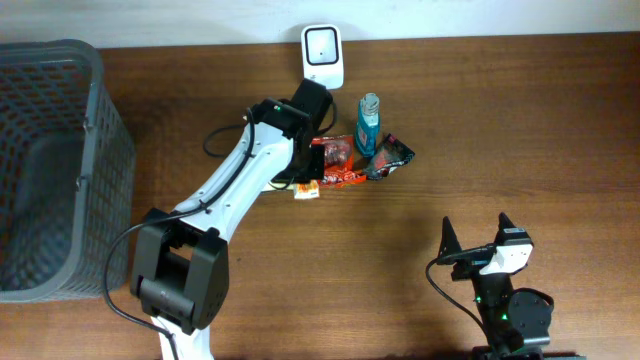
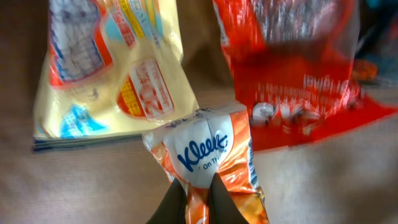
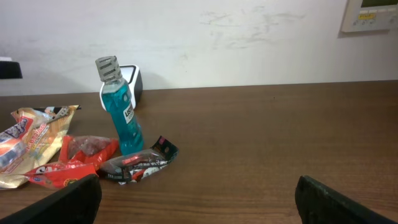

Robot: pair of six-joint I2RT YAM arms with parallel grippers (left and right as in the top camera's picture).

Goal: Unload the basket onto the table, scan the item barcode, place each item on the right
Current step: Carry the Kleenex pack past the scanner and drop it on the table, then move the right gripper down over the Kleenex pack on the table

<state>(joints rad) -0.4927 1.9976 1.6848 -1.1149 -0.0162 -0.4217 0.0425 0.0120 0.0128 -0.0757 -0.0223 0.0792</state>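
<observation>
Left pincer (image 2: 198, 190) pinching Kleenex pack (image 2: 208, 152)

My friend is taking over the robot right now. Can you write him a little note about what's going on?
Left gripper: shut on the tissue pack, next to the yellow packet and red packet.
Right gripper: open, empty, parked away from the packets.
Scanner: at the back edge of the table, behind the packets.
Done: pack gripped.
Left: bring its barcode to the scanner.
</observation>
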